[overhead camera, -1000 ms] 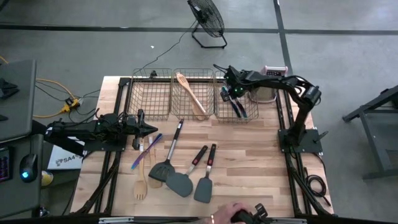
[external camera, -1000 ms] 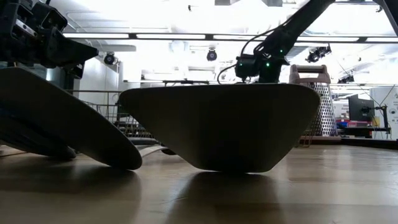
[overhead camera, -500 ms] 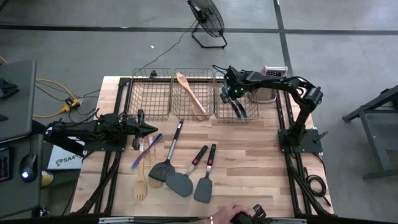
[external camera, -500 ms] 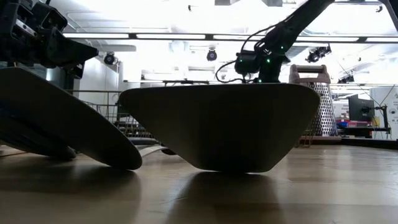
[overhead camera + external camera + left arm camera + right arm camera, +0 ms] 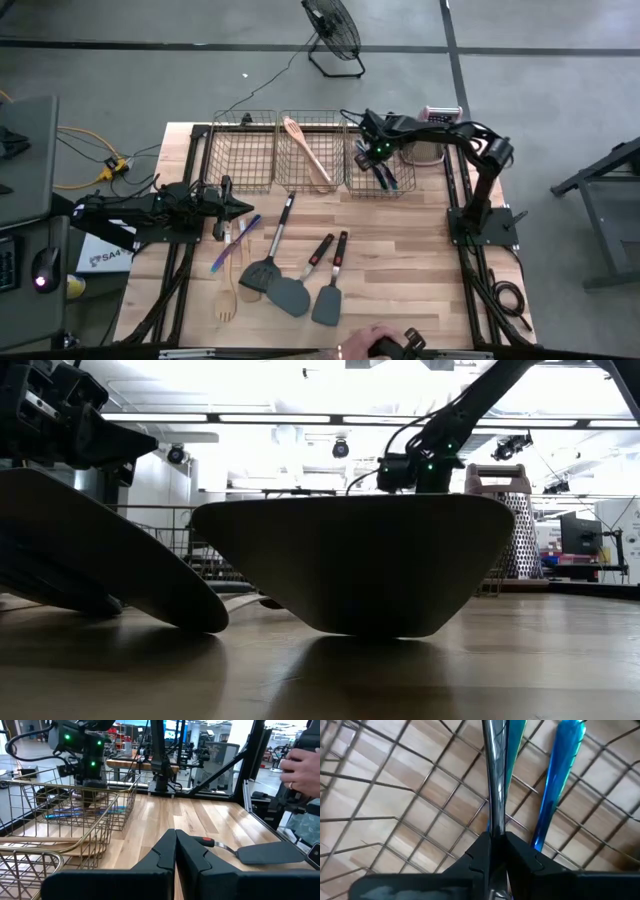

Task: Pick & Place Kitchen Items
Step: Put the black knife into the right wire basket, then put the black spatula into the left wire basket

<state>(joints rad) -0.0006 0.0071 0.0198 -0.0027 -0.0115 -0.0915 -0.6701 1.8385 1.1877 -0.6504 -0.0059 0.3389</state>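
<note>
over the table (image 5: 400,250), the right tool (image 5: 496,839), apparently pinching a metal utensil (image 5: 495,780), has edged along the right basket (image 5: 352,180).

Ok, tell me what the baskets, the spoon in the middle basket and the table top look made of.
Baskets: thin metal wire, brassy sheen, open square mesh.
Spoon: pale wood by the look, matte and light tan.
Table top: light wooden planks, visible seams and grain, slightly glossy in the low view.
</note>
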